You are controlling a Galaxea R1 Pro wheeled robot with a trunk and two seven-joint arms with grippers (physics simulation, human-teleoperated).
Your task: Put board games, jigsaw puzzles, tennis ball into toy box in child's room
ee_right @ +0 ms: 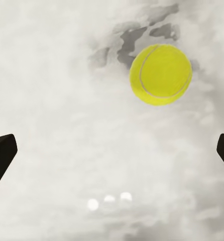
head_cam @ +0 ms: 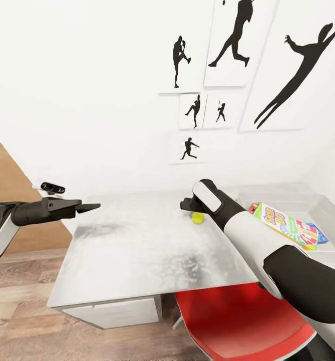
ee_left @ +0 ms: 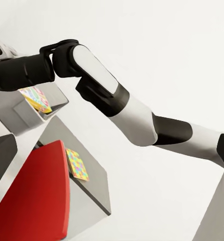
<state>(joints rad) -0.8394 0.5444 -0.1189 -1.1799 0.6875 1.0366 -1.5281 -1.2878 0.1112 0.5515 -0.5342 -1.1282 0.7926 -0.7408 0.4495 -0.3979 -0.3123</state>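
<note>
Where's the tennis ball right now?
The tennis ball lies on the table, right of centre in the head view, just under the open right tool, left of the toy box.

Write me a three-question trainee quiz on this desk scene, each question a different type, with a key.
1. True or false: the right gripper has its fingers closed on the tennis ball.
2. Multiple choice: where is the Skip-Bo game box? A) on the red chair B) in the grey toy box C) on the floor
3. Fill in: the ball rests on the ____.

Key:
1. False. In the right wrist view the fingers stand wide apart, clear of the ball.
2. B
3. table
</note>
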